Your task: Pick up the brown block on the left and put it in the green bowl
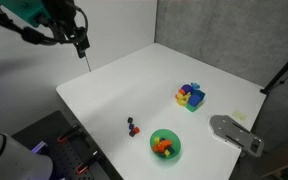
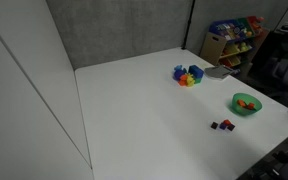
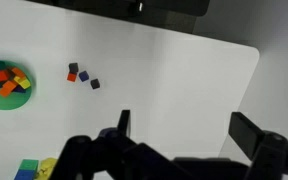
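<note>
figure: opening step of the task, the approach, with nothing yet lifted.
desk point(image 1: 134, 75): broad, flat, matt white top with rounded corners, carrying everything.
gripper point(image 1: 82, 42): dark metal, hanging high over the far corner of the desk in an exterior view, well apart from all the blocks. in the wrist view its fingers point(image 3: 123, 124) stand spread wide with only bare desk between them, released and holding nothing.
metal plate point(image 1: 234, 133): flat and grey with a dull sheen, at the desk edge near the bowl; no part of the job.
green bowl point(image 1: 165, 146): small, round and bright green, likely smooth plastic, near the front edge. a few orange and red pieces already lie in it.
bright blocks point(image 1: 190, 96): a tight heap of yellow, blue and purple cubes, well apart from the bowl.
brown block point(image 1: 130, 121): a tiny, nearly black cube resting on the desk near the bowl but outside it, just beside an equally tiny red block point(image 1: 135, 130). in the wrist view the little dark cubes are too small to tell apart with confidence.
next move, as i judge it from where i stand: carry the gripper across and down over the brown block, line the spread fingers on two opposite flat faces, and close without catching the red neighbour. being so small and hard, the cube should grip firmly, yet it leaves little margin for a misaligned descent.
</note>
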